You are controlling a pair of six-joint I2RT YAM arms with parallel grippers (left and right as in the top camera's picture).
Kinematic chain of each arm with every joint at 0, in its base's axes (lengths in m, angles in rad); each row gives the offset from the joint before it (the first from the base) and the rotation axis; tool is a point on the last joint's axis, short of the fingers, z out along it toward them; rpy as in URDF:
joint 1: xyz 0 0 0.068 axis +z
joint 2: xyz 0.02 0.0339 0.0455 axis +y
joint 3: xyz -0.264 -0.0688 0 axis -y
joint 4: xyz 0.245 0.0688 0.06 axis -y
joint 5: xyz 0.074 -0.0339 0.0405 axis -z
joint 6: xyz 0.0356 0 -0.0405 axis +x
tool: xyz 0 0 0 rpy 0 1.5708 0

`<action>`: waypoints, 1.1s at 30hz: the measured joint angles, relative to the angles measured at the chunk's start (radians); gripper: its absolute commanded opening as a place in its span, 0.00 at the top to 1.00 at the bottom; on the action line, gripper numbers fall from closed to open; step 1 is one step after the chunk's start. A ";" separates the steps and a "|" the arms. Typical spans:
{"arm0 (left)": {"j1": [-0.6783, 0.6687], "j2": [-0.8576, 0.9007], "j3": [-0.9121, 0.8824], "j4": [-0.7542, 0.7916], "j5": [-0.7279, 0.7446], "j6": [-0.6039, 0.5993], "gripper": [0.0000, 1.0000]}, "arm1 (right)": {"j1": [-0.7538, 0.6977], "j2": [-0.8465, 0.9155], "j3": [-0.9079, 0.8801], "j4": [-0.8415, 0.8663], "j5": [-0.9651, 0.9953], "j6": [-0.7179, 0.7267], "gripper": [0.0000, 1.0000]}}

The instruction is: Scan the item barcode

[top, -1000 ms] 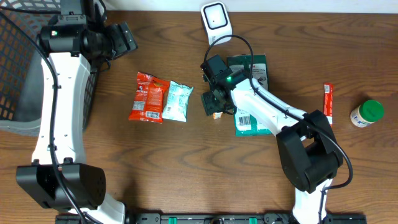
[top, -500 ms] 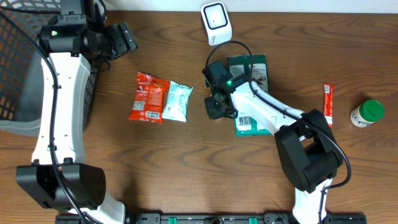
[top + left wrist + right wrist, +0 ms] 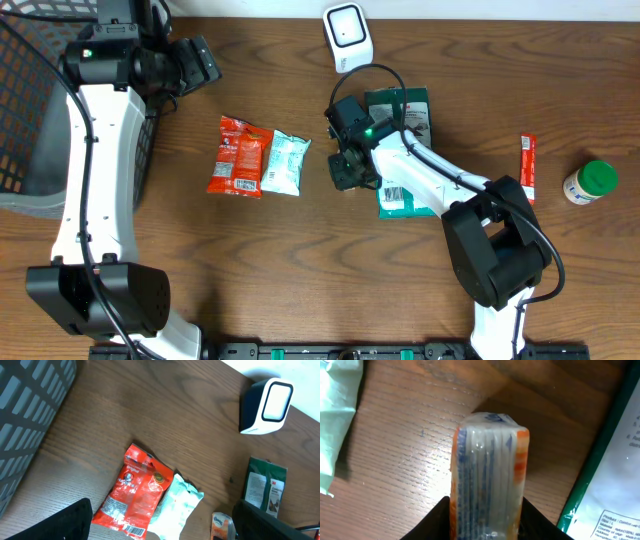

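The right gripper (image 3: 346,168) is closing around a small, block-shaped tissue pack (image 3: 487,470) in glossy clear wrap with orange and blue print, resting on the table between a flat green pouch (image 3: 405,120) and a crinkled pale packet (image 3: 286,162). The left gripper (image 3: 190,62) hangs with its jaws wide apart and empty, near a dark mesh basket (image 3: 30,110). On the brown wood-grain table (image 3: 300,260), a white boxy scanner (image 3: 347,35) stands at the far edge beyond the pack, and a shiny red snack bag (image 3: 238,155) touches the pale packet.
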 measured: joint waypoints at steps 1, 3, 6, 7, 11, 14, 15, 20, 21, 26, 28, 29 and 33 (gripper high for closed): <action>0.000 0.000 0.000 0.000 0.000 0.000 0.11 | 0.000 0.000 0.000 0.002 0.000 0.000 0.64; 0.000 0.000 0.000 0.000 0.000 0.000 0.10 | 0.000 0.000 0.000 0.008 0.000 0.000 0.61; 0.000 0.000 0.000 0.000 0.000 0.000 0.11 | 0.000 0.001 0.004 0.010 0.000 0.000 0.60; 0.000 0.000 0.000 0.000 0.000 0.000 0.10 | 0.000 0.001 0.007 0.010 0.000 0.000 0.61; 0.000 0.000 0.000 0.000 0.000 0.000 0.11 | 0.000 0.001 0.025 0.011 0.000 0.000 0.64; 0.000 0.000 0.000 0.000 0.000 0.000 0.11 | 0.000 0.001 0.031 0.014 0.000 0.000 0.65; 0.000 0.000 0.000 0.000 0.000 0.000 0.11 | 0.000 0.001 0.031 0.013 0.000 0.000 0.66; 0.000 0.000 0.000 0.000 0.000 0.000 0.10 | 0.000 0.001 0.031 0.006 0.000 0.000 0.74; 0.000 0.000 0.000 0.000 0.000 0.000 0.10 | 0.000 0.001 0.031 0.006 0.001 -0.001 0.78; 0.000 0.000 0.000 0.000 0.000 0.000 0.11 | 0.000 0.001 0.032 0.000 0.007 -0.006 0.89; 0.000 0.000 0.000 0.000 0.000 0.000 0.11 | 0.000 0.000 0.037 -0.012 0.010 -0.026 0.96; 0.000 0.000 0.000 0.000 0.000 0.000 0.10 | 0.000 0.000 0.043 -0.024 0.013 -0.029 0.97; 0.000 0.000 0.000 0.000 0.000 0.000 0.11 | 0.000 -0.030 0.085 -0.075 0.023 -0.035 0.99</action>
